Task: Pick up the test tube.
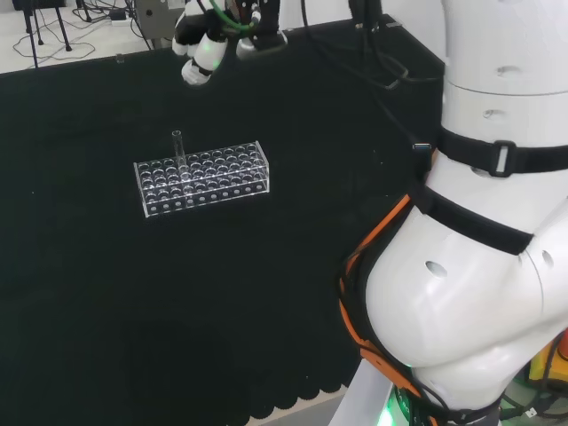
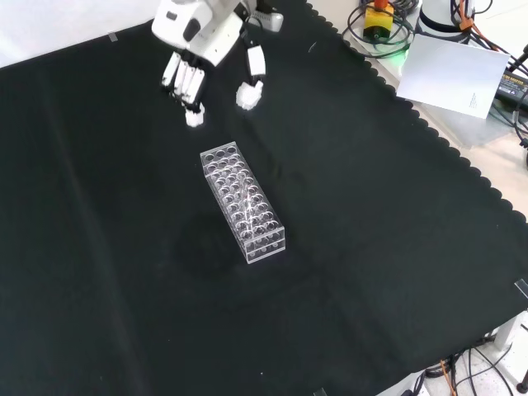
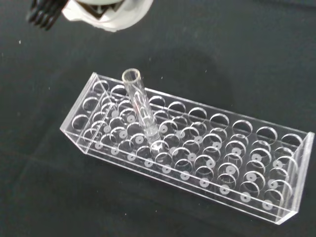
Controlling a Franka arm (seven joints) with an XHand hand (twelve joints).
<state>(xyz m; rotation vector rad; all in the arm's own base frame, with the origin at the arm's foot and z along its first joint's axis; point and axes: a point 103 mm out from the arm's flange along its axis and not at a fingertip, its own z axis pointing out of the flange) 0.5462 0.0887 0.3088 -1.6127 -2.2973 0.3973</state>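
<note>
A clear rack [image 2: 242,202] with many round holes lies on the black surface [image 2: 371,247]. In the front view the rack sits near the middle, and its long side runs from 11 o'clock to 5 o'clock. One clear tube [image 3: 140,108] stands in the rack, mouth up and a little tilted. In the head view the tube [image 1: 178,153] rises above the rack [image 1: 202,177] at the rack's left part, in a hole of the back rows. In the front view the tube [image 2: 247,200] is faint, seen as a thin pale line over the middle holes.

The hand [image 2: 198,49] hangs above the surface, at 11 o'clock from the rack in the front view, apart from it. Its fingers [image 2: 186,85] point down, straight and side by side, and the thumb [image 2: 251,82] stands apart from them, so the hand is spread and grips nothing. In the head view the hand [image 1: 206,49] is at 12 o'clock from the rack, near the far edge of the cloth. In the wrist view a white part of the hand [image 3: 106,12] shows beyond the rack [image 3: 187,148].
</note>
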